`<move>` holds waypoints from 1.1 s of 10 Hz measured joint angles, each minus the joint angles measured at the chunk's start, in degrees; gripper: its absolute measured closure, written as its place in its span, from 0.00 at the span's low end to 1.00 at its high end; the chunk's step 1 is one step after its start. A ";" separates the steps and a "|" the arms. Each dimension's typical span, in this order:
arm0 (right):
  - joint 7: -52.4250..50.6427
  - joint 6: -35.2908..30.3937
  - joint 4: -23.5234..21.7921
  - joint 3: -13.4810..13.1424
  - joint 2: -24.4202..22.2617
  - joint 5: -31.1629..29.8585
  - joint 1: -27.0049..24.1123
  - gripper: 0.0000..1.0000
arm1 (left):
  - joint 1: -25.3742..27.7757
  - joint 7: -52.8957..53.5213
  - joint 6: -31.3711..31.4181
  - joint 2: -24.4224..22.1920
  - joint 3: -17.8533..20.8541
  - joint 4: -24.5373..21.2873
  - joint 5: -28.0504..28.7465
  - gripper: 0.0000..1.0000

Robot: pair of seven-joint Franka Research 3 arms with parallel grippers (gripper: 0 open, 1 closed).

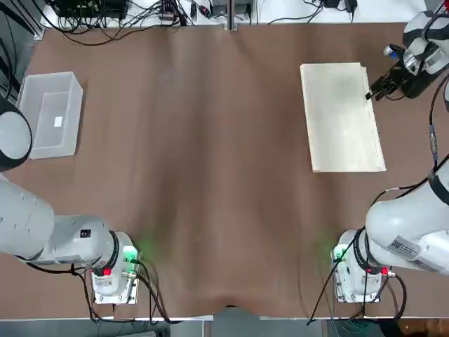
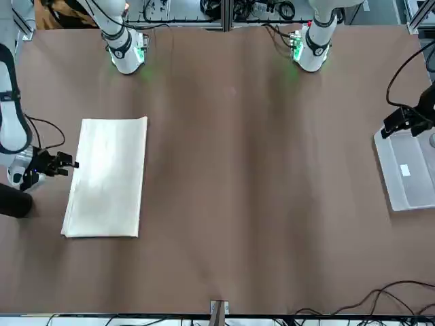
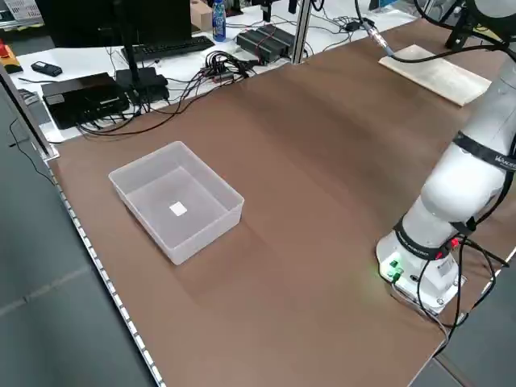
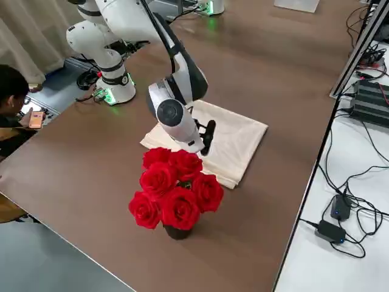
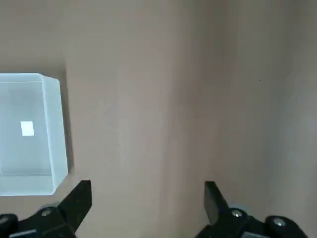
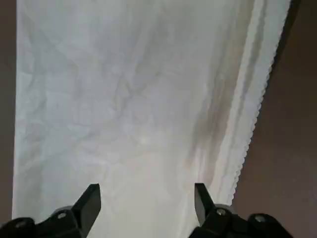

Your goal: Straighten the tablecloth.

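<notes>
Above the folded cream fabric tablecloth (image 1: 342, 118)'s outer edge, right gripper (image 6: 147, 191) hovering, black fingers (image 6: 88, 210) parted; beside the clear plastic bin (image 2: 408, 170), left gripper (image 5: 148, 191) idling, fingers spread; beneath, brown-covered surface (image 1: 210, 175).

the bin (image 1: 50, 114) lies left of the folded cloth (image 1: 342, 117) on the table (image 1: 203, 175).

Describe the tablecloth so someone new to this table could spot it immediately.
On the big brown-covered table, look to the robot's right half, by the right gripper. The tablecloth lies there, a folded cream rectangle. Unlike the clear plastic bin across the table, it is flat fabric.
</notes>
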 joint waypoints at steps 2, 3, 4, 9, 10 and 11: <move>-0.01 1.23 0.01 0.01 2.13 0.10 -0.06 0.16 | 0.00 0.00 0.00 0.00 0.00 0.00 0.00 0.00; -0.04 1.30 0.03 0.05 2.58 0.14 -0.06 0.17 | 0.00 0.00 0.00 0.00 0.00 0.00 0.00 0.00; -0.04 1.30 0.06 0.11 2.84 0.19 -0.06 0.19 | 0.00 0.00 0.00 0.00 0.00 0.00 0.00 0.00; -0.60 2.77 0.23 0.20 4.80 0.24 -0.06 0.23 | 0.00 0.00 0.00 0.00 0.00 0.00 0.00 0.00; -0.97 2.78 0.38 0.18 5.02 0.28 -0.08 0.25 | 0.00 0.00 0.00 0.00 0.00 0.00 0.00 0.00; -1.16 2.79 0.52 0.18 5.27 0.35 -0.09 0.25 | 0.00 0.00 0.00 0.00 0.00 0.00 0.00 0.00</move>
